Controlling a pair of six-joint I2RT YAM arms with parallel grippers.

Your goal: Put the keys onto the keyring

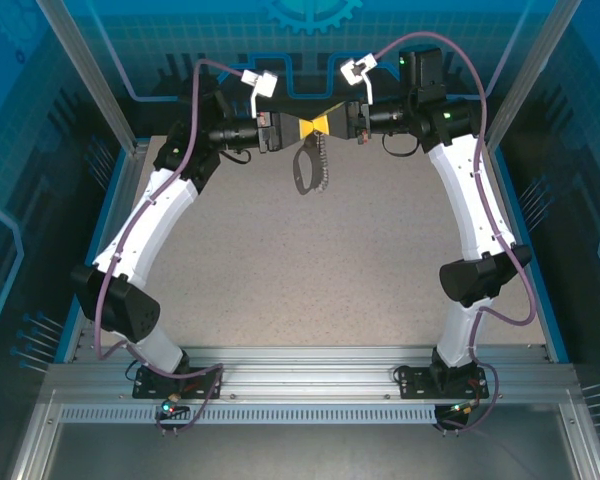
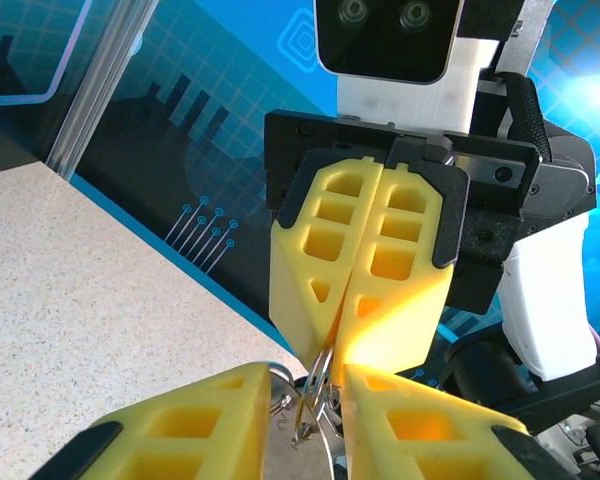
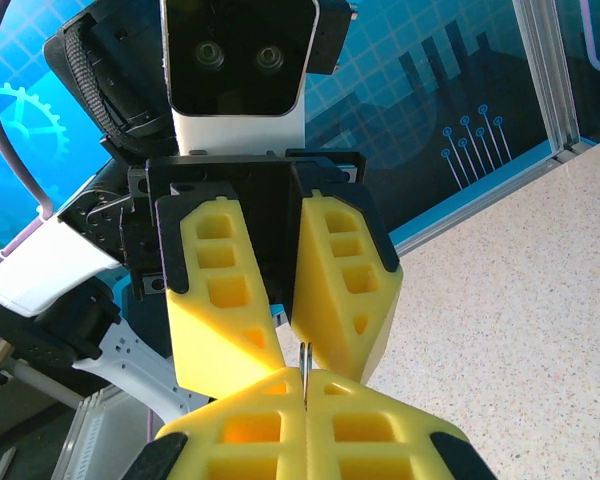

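Both grippers meet tip to tip above the far middle of the table. My right gripper (image 3: 304, 388) is shut on a thin split ring (image 3: 304, 360), edge-on between its pads. Opposite, my left gripper (image 2: 305, 390) stands narrowly apart around a flat grey metal piece, apparently a key (image 2: 302, 440). The piece spans the gap, and small rings (image 2: 323, 378) cluster at its tip. The keyring's dark strap loop (image 1: 302, 172) and silvery chain (image 1: 326, 165) hang below the two grippers (image 1: 320, 126).
The speckled beige tabletop (image 1: 310, 270) spreads out below and in front of the grippers. Blue panels and an aluminium frame post (image 1: 90, 70) close the back and sides. The metal rail (image 1: 300, 365) with both arm bases runs along the near edge.
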